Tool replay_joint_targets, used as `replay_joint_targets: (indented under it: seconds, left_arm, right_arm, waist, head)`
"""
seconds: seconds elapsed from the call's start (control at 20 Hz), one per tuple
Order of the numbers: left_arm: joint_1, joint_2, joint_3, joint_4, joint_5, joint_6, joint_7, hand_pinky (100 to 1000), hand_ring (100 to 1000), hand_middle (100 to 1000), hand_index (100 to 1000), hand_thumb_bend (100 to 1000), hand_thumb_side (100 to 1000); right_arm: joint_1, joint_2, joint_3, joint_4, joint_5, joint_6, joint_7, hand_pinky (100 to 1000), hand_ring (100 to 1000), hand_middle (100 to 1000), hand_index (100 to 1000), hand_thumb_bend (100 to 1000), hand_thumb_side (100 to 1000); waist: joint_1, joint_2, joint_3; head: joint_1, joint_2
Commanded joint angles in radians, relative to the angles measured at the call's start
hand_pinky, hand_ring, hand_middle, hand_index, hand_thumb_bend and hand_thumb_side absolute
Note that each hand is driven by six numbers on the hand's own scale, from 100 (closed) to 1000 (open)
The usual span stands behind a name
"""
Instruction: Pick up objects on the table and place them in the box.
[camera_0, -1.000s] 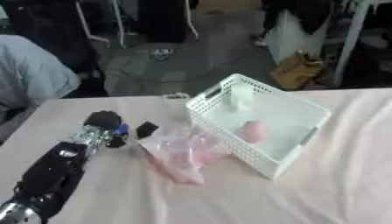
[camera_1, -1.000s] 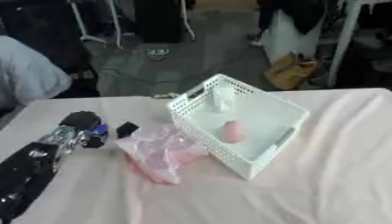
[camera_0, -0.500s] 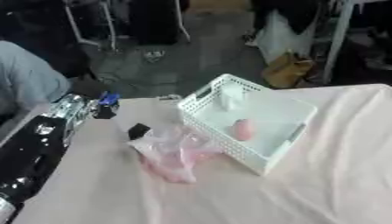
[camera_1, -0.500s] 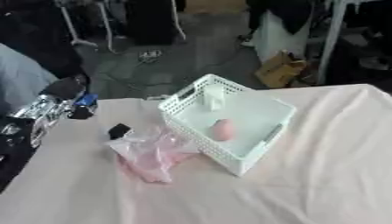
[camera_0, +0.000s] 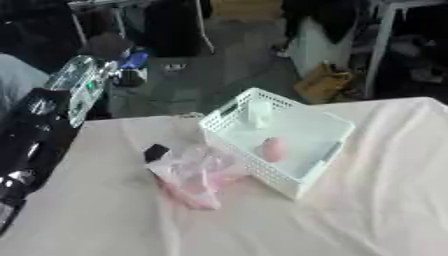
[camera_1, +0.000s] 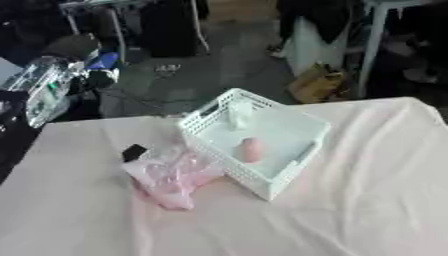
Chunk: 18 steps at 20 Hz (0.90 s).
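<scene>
1. While the pale pink table (camera_0: 367, 210) is filling the lower frame, the white basket (camera_0: 308, 125) is sitting near its middle, holding a pink rounded object (camera_0: 273, 149) and a small white item (camera_0: 258, 113).
2. Raised at the left edge, the left hand (camera_0: 61, 90) is gripping a small blue item (camera_0: 80, 87).
3. Just left of the basket, a crumpled pink bag (camera_0: 197, 175) is lying on the table.
4. Touching the bag's far-left corner, a small black object (camera_0: 156, 152) is resting.
</scene>
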Motion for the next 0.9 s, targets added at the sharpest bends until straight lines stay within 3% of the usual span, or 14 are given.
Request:
replay_joint_targets:
  seconds: [0.05, 0.4, 0.9]
  left_arm:
    - [-0.058, -0.013, -0.014, -0.035, 0.007, -0.003, -0.008, 100, 100, 100, 114, 100, 524]
    - [-0.167, -0.134, -0.054, 0.005, -0.032, -0.034, 0.002, 100, 100, 100, 115, 100, 536]
    - [-0.212, -0.288, -0.057, 0.157, -0.070, -0.053, 0.107, 100, 100, 100, 113, 100, 541]
  right_arm:
    - [-0.009, -0.025, 0.002, -0.015, -0.015, 0.006, 0.002, 839, 900, 783, 785, 100, 744]
    - [-0.026, -0.009, 0.019, -0.015, -0.035, 0.016, 0.019, 839, 900, 783, 786, 100, 743]
    - [-0.060, 0.018, 0.036, -0.015, -0.066, 0.028, 0.042, 839, 900, 783, 786, 100, 741]
  waist:
    - [0.011, -0.032, -0.002]
    - [0.015, -0.040, -0.027]
    - [0.022, -0.040, -0.064]
  head:
    - [0.014, 0.006]
    - [0.040, 0.014]
    - [0.052, 0.001]
